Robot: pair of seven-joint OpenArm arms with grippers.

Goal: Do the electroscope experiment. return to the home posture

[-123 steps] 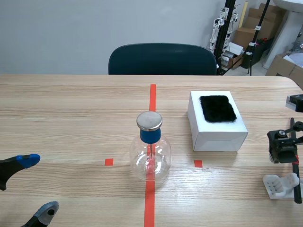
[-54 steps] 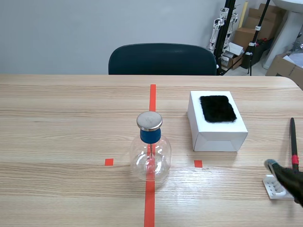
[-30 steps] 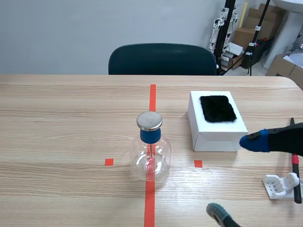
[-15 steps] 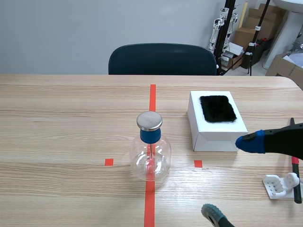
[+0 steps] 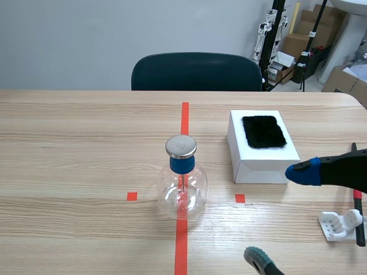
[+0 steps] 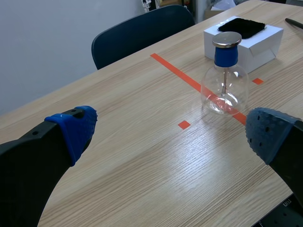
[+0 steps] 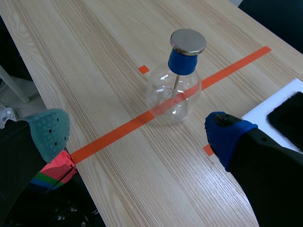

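Observation:
The electroscope, a clear glass flask (image 5: 182,192) with a blue neck and a flat metal cap (image 5: 181,146), stands on the orange-red centre line. My right gripper (image 5: 281,216) hangs open over the table's front right, holding nothing. In the right wrist view the right gripper (image 7: 137,135) is open with the flask (image 7: 175,92) ahead of it. My left gripper (image 6: 173,131) is open and bare, and the flask (image 6: 225,82) is well ahead of it to the right. The left arm is out of the scene view.
A white box (image 5: 262,154) topped with a black fur pad (image 5: 263,131) sits right of the flask. A black rod with a red band (image 5: 357,197) rests on a white stand (image 5: 337,224) at the table's right edge. A dark chair (image 5: 198,71) stands behind the table.
The left gripper has drawn back out of the scene view. The right gripper left the rod on its stand and came up open, then held still over the last half second.

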